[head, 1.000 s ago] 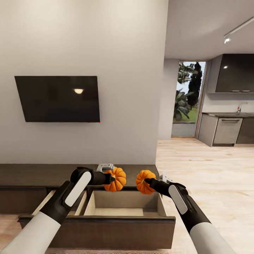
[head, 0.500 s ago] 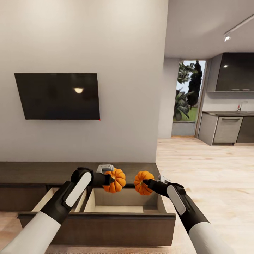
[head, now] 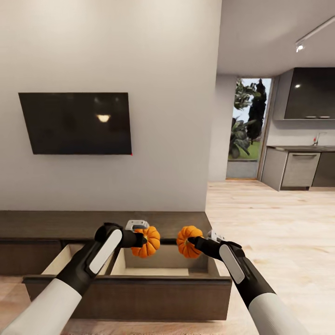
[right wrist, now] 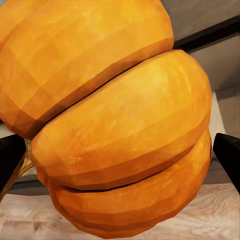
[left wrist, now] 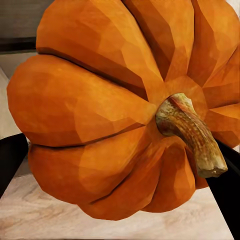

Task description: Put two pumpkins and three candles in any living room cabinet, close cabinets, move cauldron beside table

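Two pumpkins (head: 146, 241) (head: 188, 241), one clamped in each claw (head: 143, 240) (head: 190, 241), above open cabinet (head: 128, 291) drawer, pale wood floor (head: 279, 223).

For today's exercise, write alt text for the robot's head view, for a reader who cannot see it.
Two robot arms each hold a small orange pumpkin, the left pumpkin and the right pumpkin, over the open drawer of a long dark-brown cabinet. A black TV hangs on the white wall above; a kitchen shows at the right.
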You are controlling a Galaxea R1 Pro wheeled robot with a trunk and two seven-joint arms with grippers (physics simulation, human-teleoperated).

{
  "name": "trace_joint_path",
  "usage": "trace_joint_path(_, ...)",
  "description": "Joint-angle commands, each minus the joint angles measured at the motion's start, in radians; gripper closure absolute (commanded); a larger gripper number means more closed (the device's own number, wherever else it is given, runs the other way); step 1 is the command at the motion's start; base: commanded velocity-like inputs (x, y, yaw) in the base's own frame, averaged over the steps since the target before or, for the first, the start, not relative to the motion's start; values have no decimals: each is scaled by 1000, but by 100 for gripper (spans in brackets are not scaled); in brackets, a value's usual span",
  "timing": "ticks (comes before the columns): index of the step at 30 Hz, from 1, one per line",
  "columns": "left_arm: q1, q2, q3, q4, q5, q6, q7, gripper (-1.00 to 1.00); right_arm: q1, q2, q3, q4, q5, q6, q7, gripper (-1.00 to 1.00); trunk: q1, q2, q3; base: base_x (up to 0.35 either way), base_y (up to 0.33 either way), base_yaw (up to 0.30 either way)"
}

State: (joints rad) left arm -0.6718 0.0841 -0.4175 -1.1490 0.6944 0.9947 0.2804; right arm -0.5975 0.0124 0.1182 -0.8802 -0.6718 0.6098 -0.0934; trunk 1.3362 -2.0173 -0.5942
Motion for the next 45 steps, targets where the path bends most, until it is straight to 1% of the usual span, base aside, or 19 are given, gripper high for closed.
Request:
trace_joint_path(1, -1, 0, -3, 7, 3, -1, 13, 100, -1, 0, 1, -2, -11, 2, -10, 100, 4, -8, -4, 0, 0, 0)
trace_joint_path(2, -1, 0, -3, 15, -6, -2, 14, 100, -1, 1, 1, -2, -11, 2, -11, 100, 8, -15, -7, 0, 0, 0)
trace_joint_path(8, -2, -2, -3, 32, -28, -6, 17, 100, -1, 2, 1, -1, -7, 2, -15, 100, 31, -57, -26, 0, 0, 0)
trace_joint_path(13, -2, -3, -3, 33, -35, -8, 17, 100, -3, 5, 2, 1, -4, 2, -26, 100, 50, -92, -42, 0, 0, 0)
trace_joint_path(14, -2, -3, -3, 34, -35, -9, 17, 100, -4, 10, 4, 2, -3, 2, -42, 100, 54, -99, -45, 0, 0, 0)
trace_joint_path(15, -2, -3, -3, 34, -36, -9, 17, 100, -5, 20, 11, 3, -2, 2, -77, 100, 57, -106, -48, 0, 0, 0)
trace_joint_path(16, -2, -3, -3, 34, -36, -9, 18, 100, -5, 33, 26, 4, -2, 2, -125, 100, 61, -113, -51, 0, 0, 0)
trace_joint_path(17, -2, -3, -3, 34, -36, -10, 18, 100, -5, 40, 36, 4, -2, 2, -150, 100, 65, -120, -54, 0, 0, 0)
trace_joint_path(19, -2, -3, -3, 34, -36, -14, 18, 100, -6, 60, 68, 4, -2, 0, -230, 100, 73, -134, -61, 0, 0, 0)
trace_joint_path(21, -2, -3, -3, 34, -36, -31, 19, 100, -7, 68, 80, 4, -2, -1, -258, 100, 80, -148, -67, 0, 0, 0)
trace_joint_path(23, -2, -2, -3, 35, -36, -54, 19, 100, -7, 73, 88, 3, -2, -4, -279, 100, 88, -162, -73, 0, 0, 0)
trace_joint_path(26, -2, -2, -3, 35, -36, -69, 19, 100, -7, 77, 92, 3, -1, -9, -290, 100, 100, -183, -83, 0, 0, 0)
trace_joint_path(29, -2, -2, -3, 38, -36, -103, 20, 100, -7, 80, 103, 3, 0, -13, -297, 100, 111, -204, -92, 0, 0, 0)
trace_joint_path(32, -2, -3, -4, 66, -36, -140, 20, 100, -7, 81, 117, 2, 2, -20, -300, 100, 123, -225, -101, 0, 0, 0)
trace_joint_path(35, -3, -10, -4, 93, -42, -180, 20, 100, -7, 82, 124, 2, 2, -54, -301, 100, 130, -239, -108, 0, 0, 0)
trace_joint_path(38, -3, -17, -3, 106, -85, -196, 20, 100, -7, 82, 130, 2, 3, -76, -302, 100, 130, -239, -108, 0, 0, 0)
trace_joint_path(39, -2, -19, -3, 109, -106, -198, 19, 100, -7, 82, 131, 2, 3, -82, -302, 100, 130, -239, -108, 0, 0, 0)
trace_joint_path(41, -2, -22, -2, 111, -131, -200, 19, 100, -7, 82, 133, 2, 3, -95, -302, 100, 130, -239, -108, 0, 0, 0)
trace_joint_path(45, -2, -25, -1, 112, -153, -201, 21, 100, -9, 81, 136, 3, 3, -112, -302, 100, 130, -239, -108, 0, 0, 0)
